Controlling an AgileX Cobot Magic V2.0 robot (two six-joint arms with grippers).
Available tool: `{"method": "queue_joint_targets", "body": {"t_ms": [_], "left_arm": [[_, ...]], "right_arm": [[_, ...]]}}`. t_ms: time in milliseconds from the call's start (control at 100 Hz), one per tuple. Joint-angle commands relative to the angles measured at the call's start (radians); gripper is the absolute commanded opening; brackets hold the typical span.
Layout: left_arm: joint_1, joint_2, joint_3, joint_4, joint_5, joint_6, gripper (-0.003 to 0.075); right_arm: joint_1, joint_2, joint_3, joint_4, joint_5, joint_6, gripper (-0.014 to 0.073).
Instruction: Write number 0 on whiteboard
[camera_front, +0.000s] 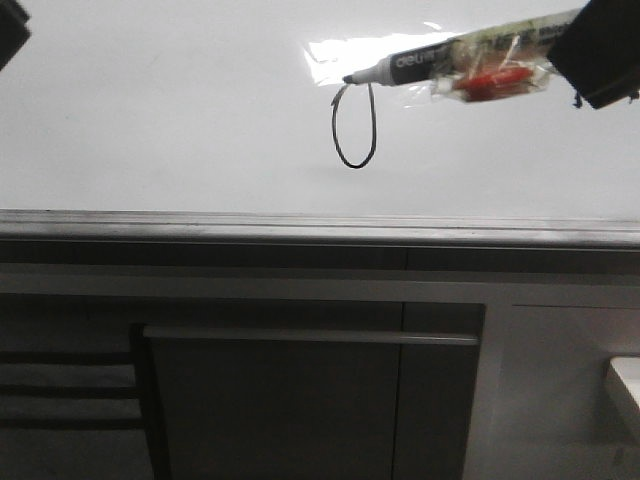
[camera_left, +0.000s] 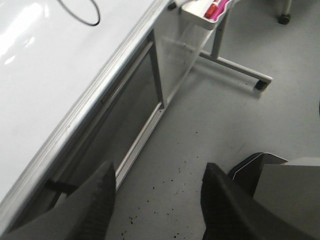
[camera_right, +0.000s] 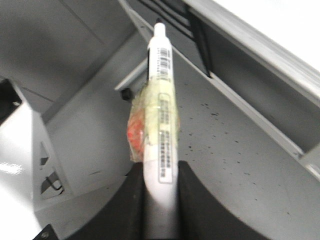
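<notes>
- The right gripper (camera_front: 585, 45) reaches in from the upper right corner of the front view, its dark body cut off by the picture's edge.
- It is clamped on a marker (camera_front: 450, 62): in the right wrist view the white barrel (camera_right: 162, 125) sits tight between the two dark fingers (camera_right: 135, 210), sticking straight out past them.
- The marker lies almost level in the front view, slanting slightly down toward the left, its black tip (camera_front: 350, 78) pointing left.
- A wad of clear tape (camera_front: 490, 75) with something red inside is wrapped round the barrel's middle, just ahead of the gripper.
- The 0 (camera_front: 354, 126) is a thin black, tall oval on the whiteboard (camera_front: 150, 120), above the board's grey edge strip (camera_front: 300, 226) and a little right of the picture's centre.
- The tip sits at the oval's top left, at the slight gap in the line; whether it touches the board cannot be told.
- A glare patch (camera_front: 345, 48) lies on the board right behind the tip.
- The left gripper (camera_left: 157, 200) hangs off the board, over the grey floor (camera_left: 225, 115) just beside the board's lower edge; its two dark fingers (camera_left: 97, 200) stand apart with nothing between them.
- In the left wrist view, part of the 0 shows at the top edge.
- Dark cabinet fronts (camera_front: 280, 400) fill the front view below the board.
</notes>
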Motion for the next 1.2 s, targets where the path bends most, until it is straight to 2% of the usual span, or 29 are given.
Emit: {"method": "queue_joint_targets", "body": {"t_ms": [0,200,340,630,900,990,1191], "left_arm": [[-0.064,0.041,-0.092,-0.054,-0.012,0.044,0.0356],[-0.221,0.169,-0.234,0.011,0.003,0.079,0.0356],[-0.285,0.258,-0.335,0.063,0.010,0.079,0.0356],[-0.311,0.434,-0.530,0.105,0.133,0.079,0.0356],[-0.311,0.473,-0.570,0.130,0.161,0.079,0.0351],[-0.311,0.473,-0.570,0.134,0.170,0.079,0.0307],[-0.311,0.473,-0.570,0.134,0.171,0.079,0.0131]], "right_arm": [[0.000,0.010,-0.045,0.090,0.018,-0.071,-0.0005],[0.000,0.052,-0.130,0.093,0.138,-0.074,-0.0005],[0.000,0.061,-0.167,0.099,0.182,-0.074,-0.0005],[0.000,0.062,-0.190,0.099,0.194,-0.074,-0.0005],[0.000,0.062,-0.190,0.099,0.197,-0.074,-0.0005],[0.000,0.062,-0.190,0.099,0.197,-0.074,-0.0005],[0.000,0.062,-0.190,0.099,0.197,-0.074,-0.0004]]}}
